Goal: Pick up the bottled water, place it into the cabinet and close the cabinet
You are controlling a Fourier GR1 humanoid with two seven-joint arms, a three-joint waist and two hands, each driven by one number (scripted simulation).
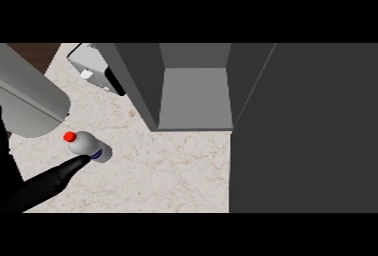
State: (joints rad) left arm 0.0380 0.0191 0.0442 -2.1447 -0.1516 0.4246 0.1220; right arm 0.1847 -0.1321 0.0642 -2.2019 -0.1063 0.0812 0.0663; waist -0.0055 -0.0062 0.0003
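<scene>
Here the bottled water (88, 145) is standing on the surface (170, 170), touching the left hand (44, 185); its grasp is impossible to tell. The cabinet (193, 100) is standing open.

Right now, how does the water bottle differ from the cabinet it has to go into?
The bottle is small, rounded and white with a red cap, while the cabinet is large, boxy and dark grey. The bottle stands out on the marble counter, touched by the left hand; the cabinet stands at the back, its door swung open. The bottle is capped; the cabinet's compartment is open and shows nothing inside. Both rest on the same counter.
</scene>
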